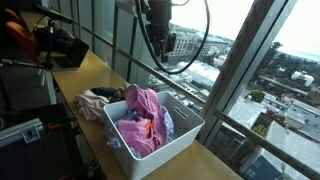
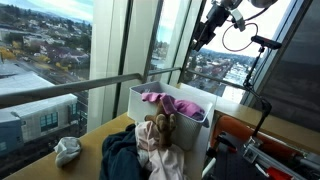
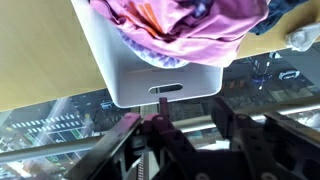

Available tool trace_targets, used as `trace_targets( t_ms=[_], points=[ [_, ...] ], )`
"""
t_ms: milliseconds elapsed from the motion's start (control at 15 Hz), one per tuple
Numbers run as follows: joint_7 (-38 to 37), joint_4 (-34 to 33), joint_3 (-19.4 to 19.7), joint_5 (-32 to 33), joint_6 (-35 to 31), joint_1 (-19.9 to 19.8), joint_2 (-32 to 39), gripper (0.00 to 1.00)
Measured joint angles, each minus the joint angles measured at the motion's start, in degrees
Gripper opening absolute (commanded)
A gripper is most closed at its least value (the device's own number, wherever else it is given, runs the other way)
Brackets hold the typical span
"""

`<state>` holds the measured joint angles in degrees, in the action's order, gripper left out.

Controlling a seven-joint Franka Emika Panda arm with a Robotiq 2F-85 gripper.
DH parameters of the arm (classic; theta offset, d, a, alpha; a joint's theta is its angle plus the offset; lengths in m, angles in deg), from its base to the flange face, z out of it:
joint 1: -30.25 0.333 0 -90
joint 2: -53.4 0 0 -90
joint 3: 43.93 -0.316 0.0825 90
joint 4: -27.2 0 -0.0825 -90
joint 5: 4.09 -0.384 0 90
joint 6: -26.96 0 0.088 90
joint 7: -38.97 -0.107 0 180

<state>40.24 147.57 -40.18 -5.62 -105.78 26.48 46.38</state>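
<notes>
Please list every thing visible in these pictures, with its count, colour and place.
white plastic laundry bin: one, white, on the table by the window.
pink and purple cloth garments: several, mixed with blue and orange, heaped in the bin.
loose pile of clothes: one, beige, dark blue, pink, on the table beside the bin.
small crumpled pale cloth: one, whitish, on the table apart from the pile.
long wooden table: one, light brown, along the window.
gripper: one, black, high above the bin.
</notes>
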Motion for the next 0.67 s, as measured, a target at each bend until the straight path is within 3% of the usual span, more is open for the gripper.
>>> trace_targets(
  t_ms=[200,400,667],
  points=[
    [0.0,0.9,0.2,0.0,-0.1,-0.2,-0.6,0.99],
    [-0.6,1.4,-1.2,-0.4,-0.1,1.3,-2.5,1.00],
    [-5.6,3.5,-7.4,-1.4,-0.5,7.4,-3.4,1.00]
  ],
)
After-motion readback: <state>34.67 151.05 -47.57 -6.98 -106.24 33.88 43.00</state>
